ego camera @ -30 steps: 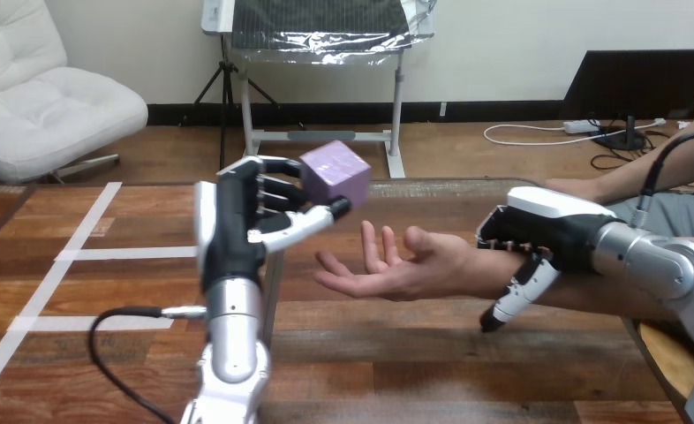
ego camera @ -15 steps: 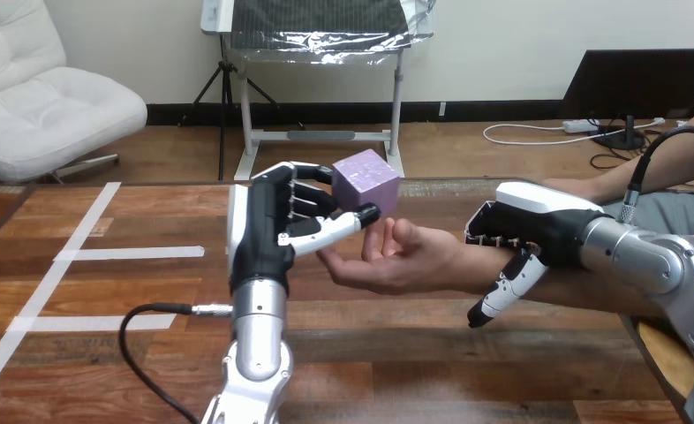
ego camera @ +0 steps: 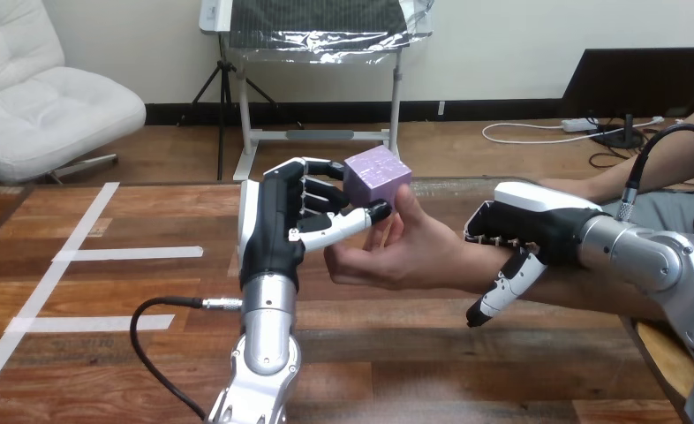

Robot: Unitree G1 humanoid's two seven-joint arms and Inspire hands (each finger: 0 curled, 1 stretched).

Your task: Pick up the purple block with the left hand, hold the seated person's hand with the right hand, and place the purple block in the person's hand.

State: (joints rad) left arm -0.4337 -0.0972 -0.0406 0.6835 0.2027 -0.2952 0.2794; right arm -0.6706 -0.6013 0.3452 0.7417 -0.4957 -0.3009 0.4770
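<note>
One purple block [ego camera: 377, 177] in left hand [ego camera: 273, 234], right hand [ego camera: 538, 221] clasping person's wrist [ego camera: 469, 265]

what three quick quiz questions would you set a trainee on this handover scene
1. True or false: the person's hand lies flat on the wooden table.
2. Where is the purple cube-shaped block? A pinched in the robot's left hand; B on the table; C on the floor.
3. Fill in: the robot's right hand rests over the person's ____.
Key: 1 false; 2 A; 3 wrist.
</note>
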